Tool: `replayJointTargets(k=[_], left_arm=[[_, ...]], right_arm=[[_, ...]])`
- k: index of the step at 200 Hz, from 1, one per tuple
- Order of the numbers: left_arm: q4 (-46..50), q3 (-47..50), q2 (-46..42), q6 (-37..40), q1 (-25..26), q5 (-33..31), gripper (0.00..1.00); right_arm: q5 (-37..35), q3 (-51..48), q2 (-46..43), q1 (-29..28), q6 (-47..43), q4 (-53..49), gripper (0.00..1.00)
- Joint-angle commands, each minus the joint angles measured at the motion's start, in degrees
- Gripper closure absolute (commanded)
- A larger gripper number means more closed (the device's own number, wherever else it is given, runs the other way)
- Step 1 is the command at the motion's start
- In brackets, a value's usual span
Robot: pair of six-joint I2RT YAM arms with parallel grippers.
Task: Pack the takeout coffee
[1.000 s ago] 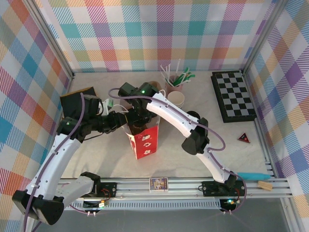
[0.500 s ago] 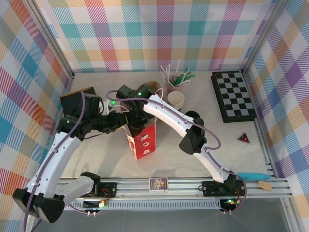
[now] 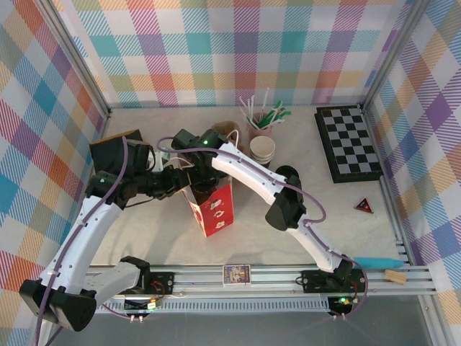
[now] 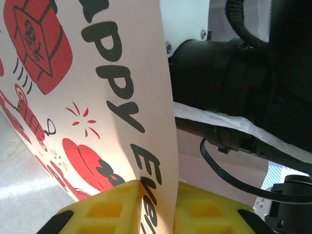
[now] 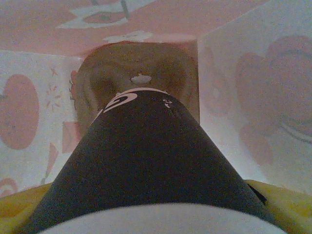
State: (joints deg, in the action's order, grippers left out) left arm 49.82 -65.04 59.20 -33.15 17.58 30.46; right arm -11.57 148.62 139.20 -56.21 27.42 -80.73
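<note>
Your right claw is clamped around the coffee cup, inside the paper bag. Your left claw pinches the bag's wall. Keep the cup upright, lower it to the bottom, then release.

"APPY", "Eve" on paper bag

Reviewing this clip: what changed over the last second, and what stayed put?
The right arm swung slightly left over the paper bag, its elbow following. The right hand holds the takeout coffee inside the bag. No grasp or release shows. The left hand kept pinching the bag's wall; bag, cup stack and chessboard stayed in place.
</note>
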Motion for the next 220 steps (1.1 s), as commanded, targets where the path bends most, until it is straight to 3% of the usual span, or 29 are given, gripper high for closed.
replayJointTargets(k=[1,220], left_arm=[[2.36,-0.31,0.05,1.41,0.35,1.53,0.79],[2.65,0.08,-0.56,2.04,0.35,2.53,0.8]], right_arm=[[-0.91,0.29,1.78,-0.21,-0.79,0.56,0.7],[-2.14,-5.86,1.87,-0.85,-0.44,4.65,0.71]])
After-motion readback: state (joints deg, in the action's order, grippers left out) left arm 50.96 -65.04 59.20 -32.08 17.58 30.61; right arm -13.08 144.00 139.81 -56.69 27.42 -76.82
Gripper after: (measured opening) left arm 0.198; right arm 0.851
